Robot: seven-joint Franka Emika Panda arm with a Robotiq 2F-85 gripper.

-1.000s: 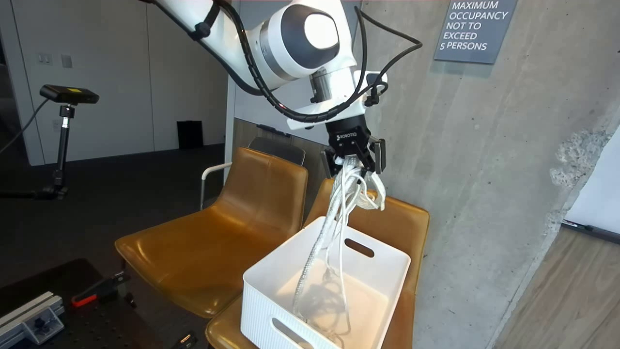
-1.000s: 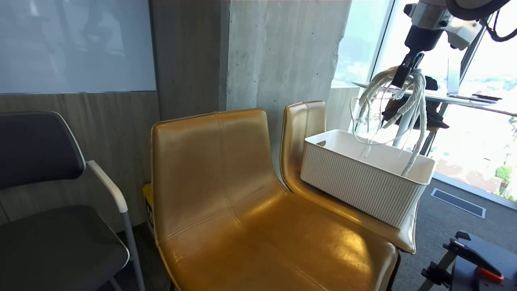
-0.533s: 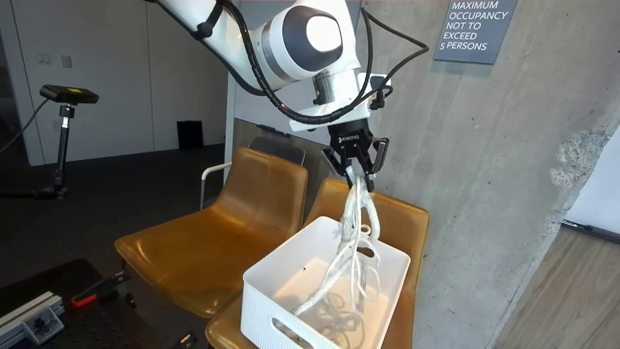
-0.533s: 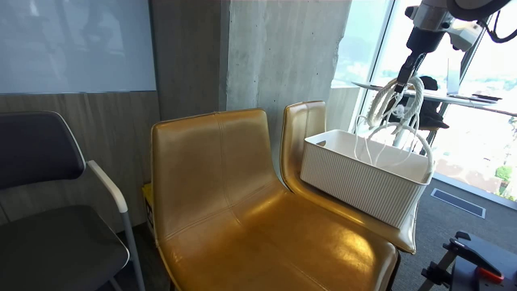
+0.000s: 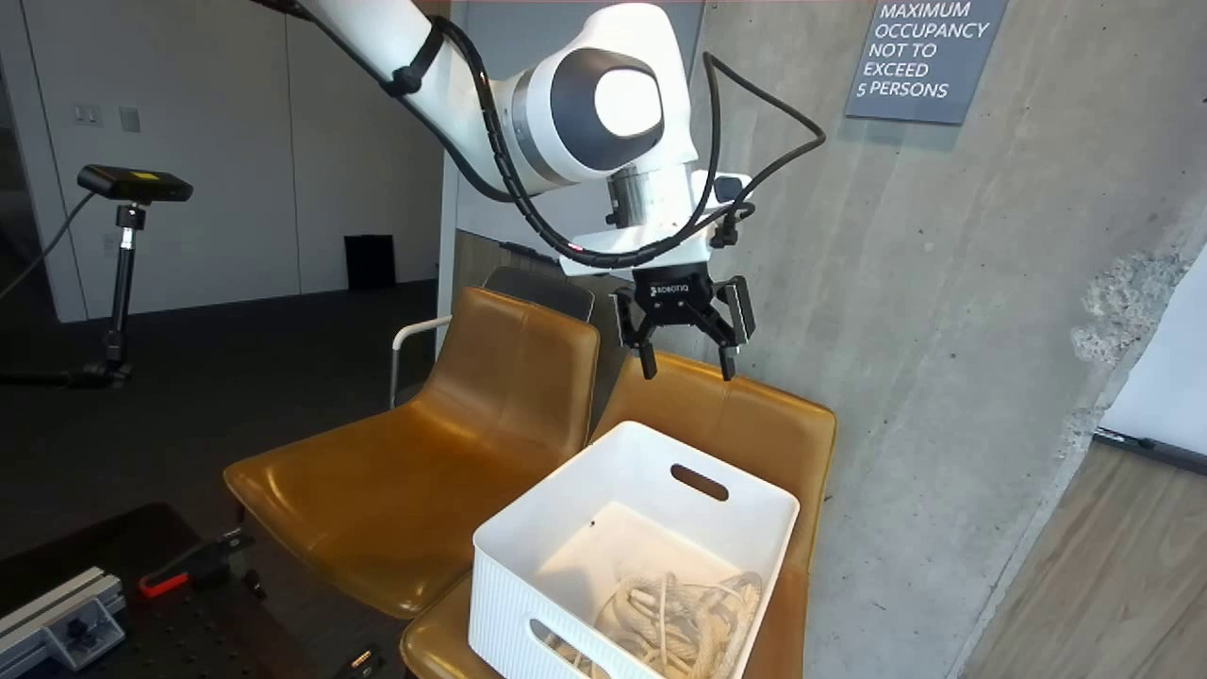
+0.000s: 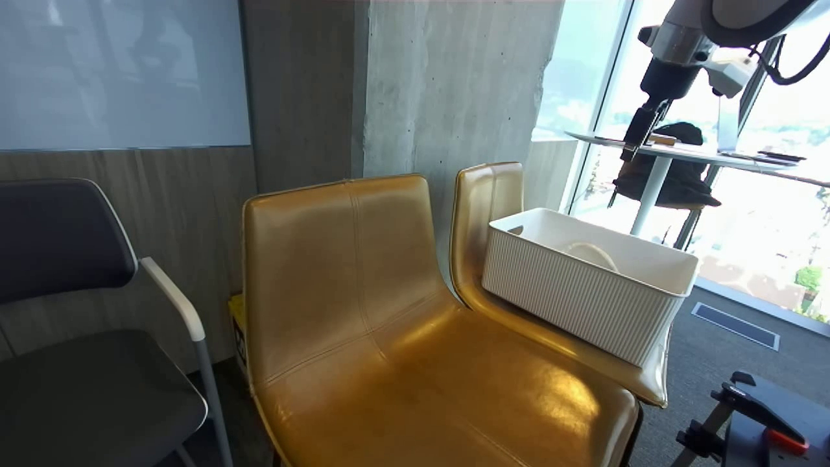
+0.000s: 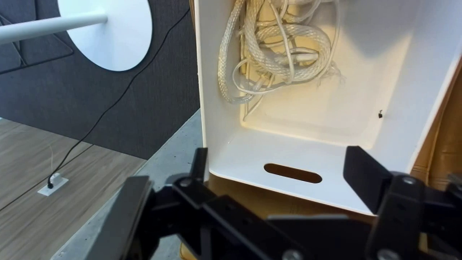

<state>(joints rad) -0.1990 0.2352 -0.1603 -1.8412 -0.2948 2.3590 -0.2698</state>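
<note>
The fingers (image 7: 364, 177) are spread wide and hang above the bin (image 5: 500, 594), apart from its rim. In the wrist view, the bin's end wall, with its long slot (image 7: 293, 173), shows between them. The rope (image 7: 267, 63) lies inside the bin on its floor, a loose, tangled heap of thick pale braid and thinner strands gathered against one long wall; in an exterior view, an arc (image 6: 602, 251) of it shows past the near rim. A dark speck (image 7: 380, 114) sits in the bin by the opposite wall. The bin stands on the seat of a brown chair (image 5: 783, 424), near the backrest. A second chair (image 6: 337, 259), also brown, is just beside it, and past that one stands a dark chair (image 6: 58, 240) with a white armrest (image 6: 175, 298). Behind the bin's chair, a concrete wall (image 5: 943, 283) bears a grey sign (image 5: 919, 61). Well apart, in an exterior view, a black stand (image 5: 122, 283) carries a camera (image 5: 135, 184).
</note>
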